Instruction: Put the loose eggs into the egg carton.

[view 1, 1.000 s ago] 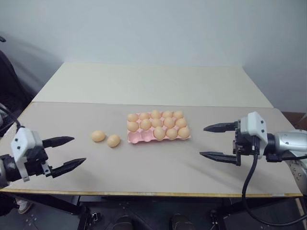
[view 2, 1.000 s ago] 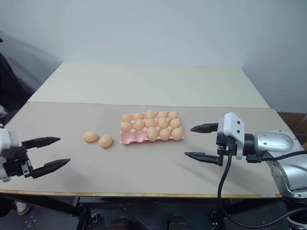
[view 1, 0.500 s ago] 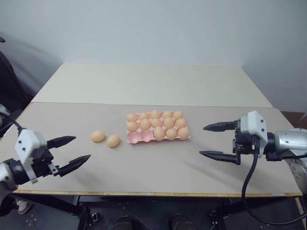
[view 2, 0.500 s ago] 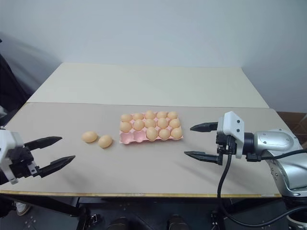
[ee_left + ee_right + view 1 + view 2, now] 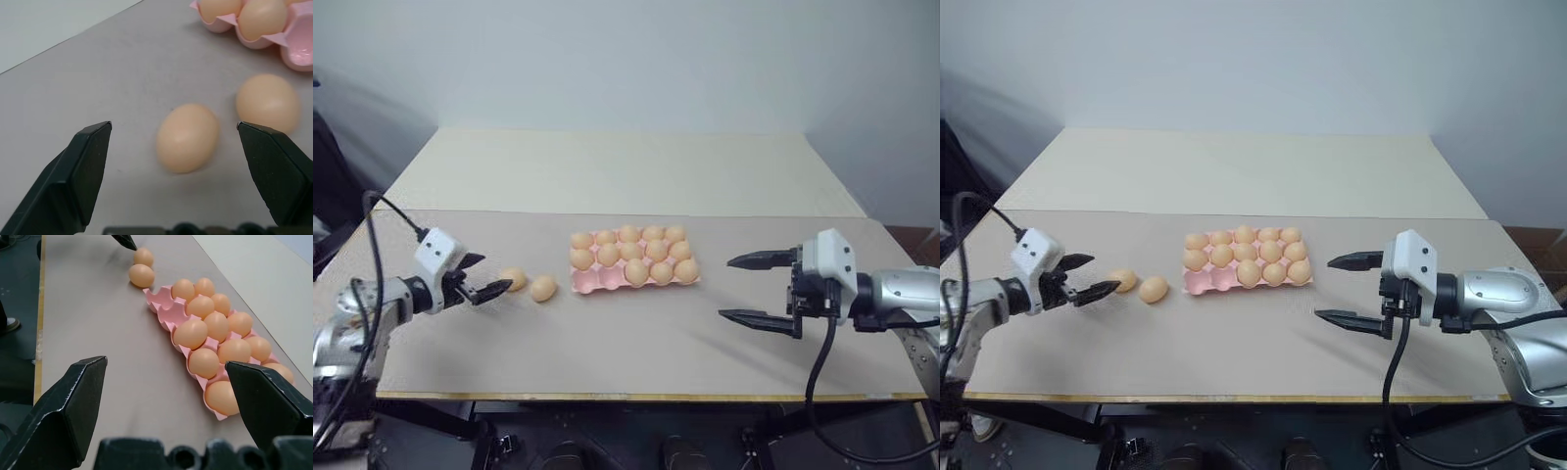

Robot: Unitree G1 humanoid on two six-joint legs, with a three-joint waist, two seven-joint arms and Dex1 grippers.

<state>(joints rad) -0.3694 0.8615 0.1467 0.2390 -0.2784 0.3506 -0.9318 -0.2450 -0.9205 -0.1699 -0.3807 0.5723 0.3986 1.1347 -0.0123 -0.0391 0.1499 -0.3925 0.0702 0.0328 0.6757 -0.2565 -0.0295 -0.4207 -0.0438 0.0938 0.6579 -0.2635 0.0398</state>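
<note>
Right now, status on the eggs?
Left gripper open at nearest loose egg; right gripper open, empty. Two eggs out beside carton. Path clear.

Two loose eggs (image 5: 529, 284), light orange-tan, lie side by side on the table just left of the pink egg carton (image 5: 590, 281), which holds thirteen eggs.

Both eye views look forward and down from the head, well back, covering the whole counter (image 5: 636, 343). Left wrist view sits close and low over two loose eggs (image 5: 188, 138). Right wrist view looks along the carton (image 5: 168, 308) from farther off. All views share eggs and carton.
</note>
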